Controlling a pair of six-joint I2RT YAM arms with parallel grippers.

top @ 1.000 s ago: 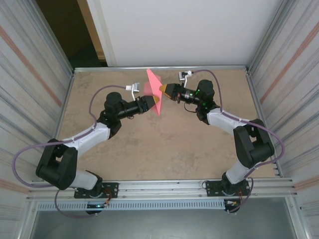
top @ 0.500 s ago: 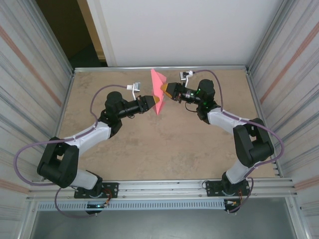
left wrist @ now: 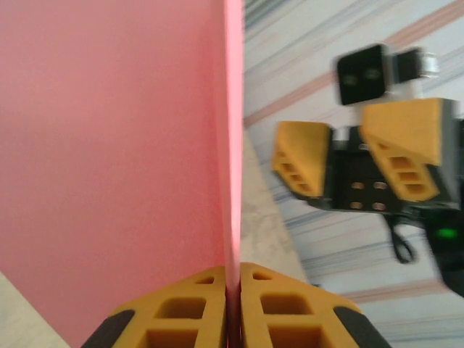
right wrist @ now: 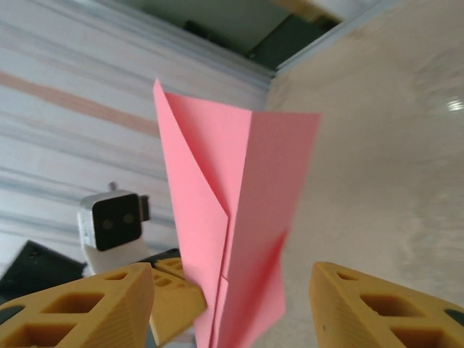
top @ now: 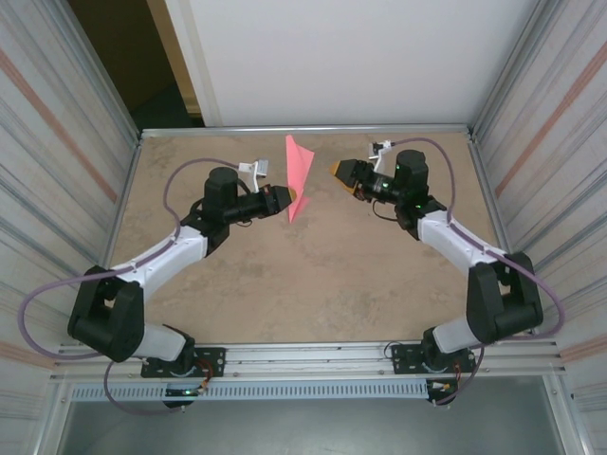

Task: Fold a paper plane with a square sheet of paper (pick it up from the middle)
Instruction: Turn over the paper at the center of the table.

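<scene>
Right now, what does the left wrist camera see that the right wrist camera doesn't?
Left wrist: the left gripper pinched shut on the paper's edge, with the plain pink side showing, and the right gripper open, seen from the front. Right wrist: the paper's folded side, with slanting flaps and a pointed top corner, standing between its own spread fingers. Both: the pink paper, held upright.

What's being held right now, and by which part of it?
The left gripper is shut on the folded pink paper, pinching it near its bottom end. The right gripper is open, apart from the paper, holding nothing.
</scene>
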